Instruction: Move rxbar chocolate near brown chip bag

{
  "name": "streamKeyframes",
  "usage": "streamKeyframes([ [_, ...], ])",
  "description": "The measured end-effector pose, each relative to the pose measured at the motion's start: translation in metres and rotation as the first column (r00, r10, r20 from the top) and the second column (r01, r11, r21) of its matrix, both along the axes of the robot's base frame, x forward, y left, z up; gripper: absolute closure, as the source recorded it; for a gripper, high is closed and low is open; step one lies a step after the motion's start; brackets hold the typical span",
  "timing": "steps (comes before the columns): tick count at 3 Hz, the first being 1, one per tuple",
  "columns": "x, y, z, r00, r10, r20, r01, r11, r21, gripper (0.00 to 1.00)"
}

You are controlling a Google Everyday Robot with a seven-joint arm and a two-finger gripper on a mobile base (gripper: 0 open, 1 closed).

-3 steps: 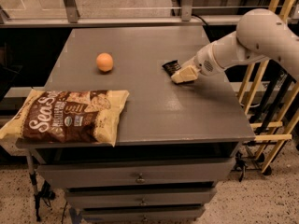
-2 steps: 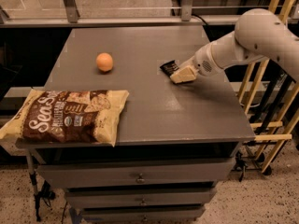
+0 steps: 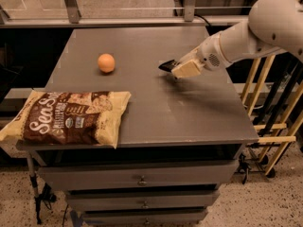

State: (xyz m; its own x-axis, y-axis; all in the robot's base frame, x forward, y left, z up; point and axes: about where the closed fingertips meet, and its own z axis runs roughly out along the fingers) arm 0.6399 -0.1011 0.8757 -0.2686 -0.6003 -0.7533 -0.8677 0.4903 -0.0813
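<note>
Camera view, 1 arm in shot.

Large pillow-shaped brown chip bag [image 3: 66, 117], dark brown front with cream-yellow edges, lies flat on the front-left corner of the grey flat-topped desk [image 3: 156, 112]. Big white script reads "Sea S", and the rest of that word runs off into the bag's crease. Smaller white lines under it are not legible. There's a small round green badge mid-bag, text unreadable. The bag's left end overhangs the desk's left edge.

White robot arm [image 3: 246, 37] comes in from the upper right, cut off by the frame edge. Cream-coloured gripper [image 3: 177, 69] is over the desk's right-centre, pointing left. Jaws are closed down on the small flat black-wrapped rxbar chocolate [image 3: 166, 65]. Only the bar's left end sticks out past the tip, the rest is hidden between the jaws. No lettering can be read on the wrapper. There's a shadow on the desk just under the bar, can't tell if it touches the top.

The bar is well apart from the chip bag, up and to the right of it. Round orange ball-like object [image 3: 106, 63] sits between them, nearer the back.

3 grey drawer fronts [image 3: 142, 178] below the top, small handles. Pale wooden rack [image 3: 274, 126] at the right, partly behind the arm.
</note>
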Motion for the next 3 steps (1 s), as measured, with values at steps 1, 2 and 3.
streamKeyframes([
  [1, -0.021, 0.014, 0.033, 0.9928, 0.111, 0.045, -0.112, 0.993, 0.025, 1.00],
  [2, -0.049, 0.030, 0.056, 0.9667, 0.248, 0.063, -0.252, 0.965, 0.074, 1.00],
  [3, -0.055, 0.033, 0.055, 0.9614, 0.270, 0.055, -0.273, 0.959, 0.076, 1.00],
])
